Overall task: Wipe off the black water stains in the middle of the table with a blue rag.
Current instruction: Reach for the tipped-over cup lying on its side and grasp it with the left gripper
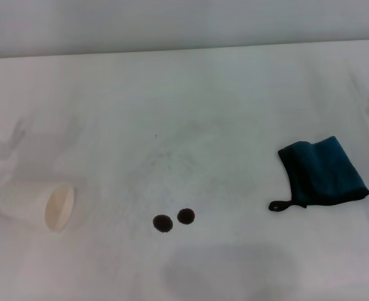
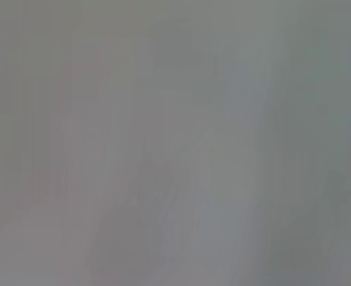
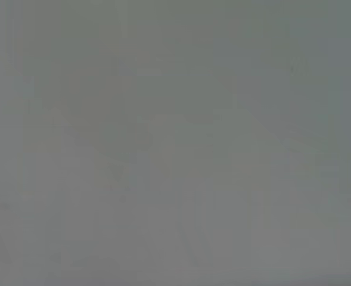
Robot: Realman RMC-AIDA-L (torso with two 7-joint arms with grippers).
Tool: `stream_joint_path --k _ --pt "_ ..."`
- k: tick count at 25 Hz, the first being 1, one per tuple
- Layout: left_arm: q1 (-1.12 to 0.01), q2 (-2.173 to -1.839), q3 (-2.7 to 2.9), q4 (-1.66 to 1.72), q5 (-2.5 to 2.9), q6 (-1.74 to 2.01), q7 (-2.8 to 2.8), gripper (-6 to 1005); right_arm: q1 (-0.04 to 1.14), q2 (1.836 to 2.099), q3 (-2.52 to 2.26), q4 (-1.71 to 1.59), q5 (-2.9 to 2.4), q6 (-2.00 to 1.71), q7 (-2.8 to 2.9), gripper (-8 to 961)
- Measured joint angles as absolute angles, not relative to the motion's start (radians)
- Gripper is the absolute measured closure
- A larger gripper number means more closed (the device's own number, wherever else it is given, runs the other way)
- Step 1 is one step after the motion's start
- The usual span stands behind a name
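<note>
Blue rag (image 1: 324,171): lies folded and flat on the table (image 1: 234,100), well to the right of the black water stains (image 1: 174,219) and a little farther back.
Rag axis: its long side runs from the near left to the far right; the small black loop sticks out at its near-left corner, toward the stains.
Stains: two round dark blots just beside each other, apart by a thin gap, untouched.
Paper cup (image 1: 36,204): on its side, well left of the stains, mouth toward them.
Grippers: neither appears in any view, so the rag's place relative to them cannot be told; both are open; both wrist views show only grey blur.
</note>
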State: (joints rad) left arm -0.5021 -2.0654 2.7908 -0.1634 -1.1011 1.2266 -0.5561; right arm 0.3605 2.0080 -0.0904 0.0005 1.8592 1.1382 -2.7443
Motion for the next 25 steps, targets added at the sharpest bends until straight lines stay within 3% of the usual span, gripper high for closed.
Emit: stream_joint_path --k 13,25 --pt "-0.711 -2.066 2.846 -0.734 -0.637 1.431 -1.069 124 0.359 2.008 -0.091 -0.002 1.859 1.139 -2.744 91" --pt "-0.964 -2.059 2.849 -0.966 -0.02 1.567 -1.185 123 0.37 2.008 -0.09 -0.001 1.859 1.142 -2.744 92"
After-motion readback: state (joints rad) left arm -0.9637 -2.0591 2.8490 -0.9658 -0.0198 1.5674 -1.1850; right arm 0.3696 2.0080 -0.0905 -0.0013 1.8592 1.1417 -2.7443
